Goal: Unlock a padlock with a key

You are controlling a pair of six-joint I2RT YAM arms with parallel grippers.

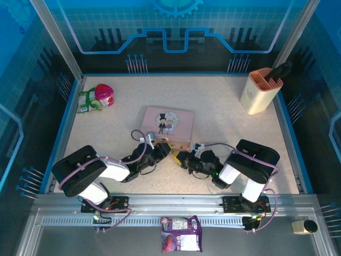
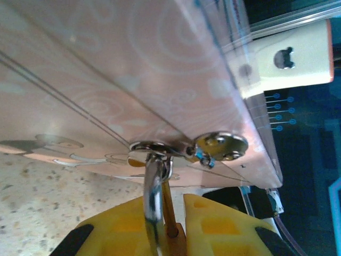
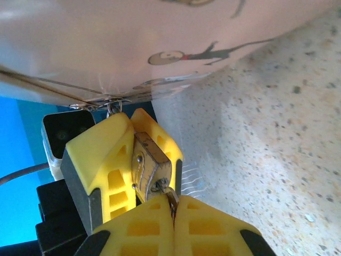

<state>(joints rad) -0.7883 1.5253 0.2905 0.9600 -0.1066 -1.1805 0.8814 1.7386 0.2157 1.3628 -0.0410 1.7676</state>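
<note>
The left pincer [image 2: 164, 207] reaches in from 8 o'clock in the overhead view. Its yellow ribbed fingers [image 2: 114, 226] are closed on the tiny brass-yellow padlock [image 3: 151, 166], with only the lock's width between them. The grip looks meant to steady the body so it cannot swing while something is pushed into it.

The padlock hangs at the 6 o'clock edge of the pink rectangular tin with a cartoon couple on its lid [image 1: 168, 127]. Its thin silver shackle [image 2: 153, 184] runs up through the tin's small round metal hasp [image 2: 219, 145], so it is not yet released.

The keyhole end faces 4 o'clock, where the right pincer [image 3: 173, 216] comes in. That pincer's fingers are pressed nearly together on a small dark key [image 3: 171, 200]. The key's tip meets the keyhole, but I cannot tell how deep it sits. Holding the key end-on lines it up with the keyway. Seating and turning look like the next steps, and the risk is the key slipping between the pads as it twists.
</note>
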